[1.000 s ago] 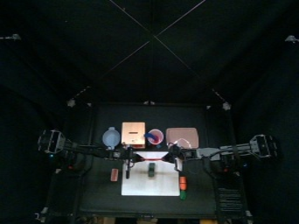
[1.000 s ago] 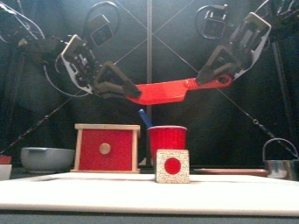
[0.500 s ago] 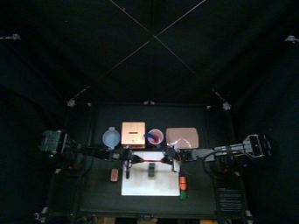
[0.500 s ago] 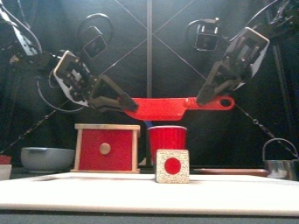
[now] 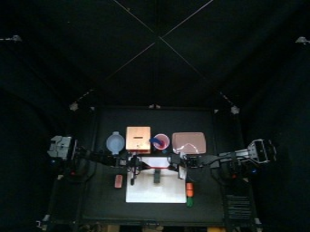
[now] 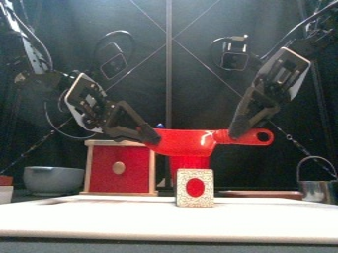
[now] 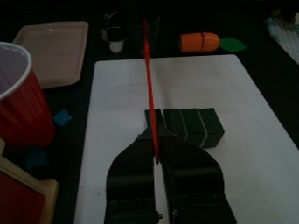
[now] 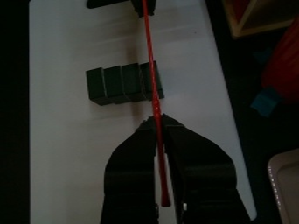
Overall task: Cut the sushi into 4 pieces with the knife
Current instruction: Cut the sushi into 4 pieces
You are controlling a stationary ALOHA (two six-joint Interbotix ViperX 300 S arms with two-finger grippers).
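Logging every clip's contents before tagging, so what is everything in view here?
cutting board: one, white, front centre of the table
sushi roll: one, dark green, on the board
knife: one, red, held level above the roll
wooden box: one, pale with a red front, behind the board
cup: one, red, right of the box
tray: one, pink, back right
bowl: one, blue-grey, back left
pail: one, metal, right side
orange toy: one, right of the board
green toy: one, beside the orange toy
red toy: one, left of the board
left gripper, right gripper: each shut on one end of the knife
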